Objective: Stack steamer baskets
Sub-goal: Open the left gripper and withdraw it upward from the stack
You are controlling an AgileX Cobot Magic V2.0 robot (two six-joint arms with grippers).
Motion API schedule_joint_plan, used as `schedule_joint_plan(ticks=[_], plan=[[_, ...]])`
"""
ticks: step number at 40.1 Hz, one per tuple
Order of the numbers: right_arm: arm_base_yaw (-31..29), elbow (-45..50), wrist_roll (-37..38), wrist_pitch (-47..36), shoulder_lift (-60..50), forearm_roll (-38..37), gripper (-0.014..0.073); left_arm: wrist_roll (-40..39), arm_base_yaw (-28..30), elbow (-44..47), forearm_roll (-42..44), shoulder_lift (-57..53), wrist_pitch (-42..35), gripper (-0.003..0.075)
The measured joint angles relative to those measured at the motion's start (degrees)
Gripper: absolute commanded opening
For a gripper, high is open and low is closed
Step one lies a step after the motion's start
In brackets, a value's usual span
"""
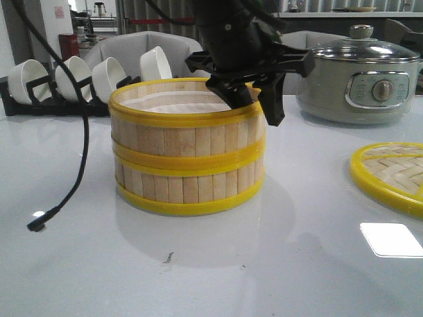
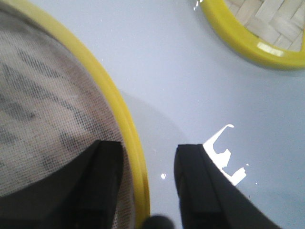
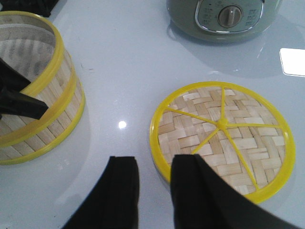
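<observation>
A: L arm pose?
B: Reaches down from above over the stack's far-right rim. Left gripper [image 1: 254, 99] straddles the wall, one finger [image 2: 102, 183] inside on the liner, the other outside, jaws apart, nothing clamped.
A: Baskets?
B: Two steamer baskets [image 1: 188, 148] stacked mid-table [image 1: 218, 264], pale slats w/ yellow rims, upper one seated square on the lower.
A: R side?
B: Right gripper [image 3: 152, 188] hangs back on the near side of the lid [image 3: 223, 136], right of the stack; jaws apart, empty. Pot [image 1: 360, 79] far right.
</observation>
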Motion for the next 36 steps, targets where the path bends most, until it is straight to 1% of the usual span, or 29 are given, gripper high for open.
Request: schedule_joint_plan(ticks=[5, 9, 11, 14, 17, 20, 22, 28, 33, 36], plan=[[0.0, 0.0, 0.0, 0.2, 0.0, 0.0, 0.0308, 0.0, 0.0, -2.7, 1.1, 0.0, 0.7, 0.0398], [0.0, 0.0, 0.0, 0.5, 0.0, 0.0, 0.0308, -1.1, -0.1, -4.7, 3.6, 0.0, 2.4, 0.0396], [0.0, 0.0, 0.0, 0.7, 0.0, 0.0, 0.0308, -1.8, -0.1, -5.9, 5.4, 0.0, 3.3, 0.0379], [0.0, 0.0, 0.0, 0.7, 0.0, 0.0, 0.0308, -2.4, -0.1, -8.3, 8.1, 0.0, 5.3, 0.0309], [0.0, 0.0, 0.0, 0.7, 0.0, 0.0, 0.0308, -2.9, 0.3, -11.2, 9.5, 0.0, 7.9, 0.0176], [0.0, 0.0, 0.0, 0.8, 0.0, 0.0, 0.0308, -3.1, 1.5, -13.0, 9.5, -0.8, 9.2, 0.0078], [0.0, 0.0, 0.0, 0.8, 0.0, 0.0, 0.0308, -3.2, 2.6, -13.2, 9.5, -1.9, 9.7, 0.0089], [0.0, 0.0, 0.0, 1.1, 0.0, 0.0, 0.0308, -3.3, 7.6, -13.2, 9.5, -8.5, 10.9, 0.0088], [0.0, 0.0, 0.0, 1.3, 0.0, 0.0, 0.0308, -3.4, 12.0, -12.6, 9.6, -17.0, 11.2, 0.0088], [0.0, 0.2, 0.0, 1.4, 0.0, 0.0, 0.0308, -3.4, 14.9, -10.6, 10.0, -23.0, 11.2, 0.0088]])
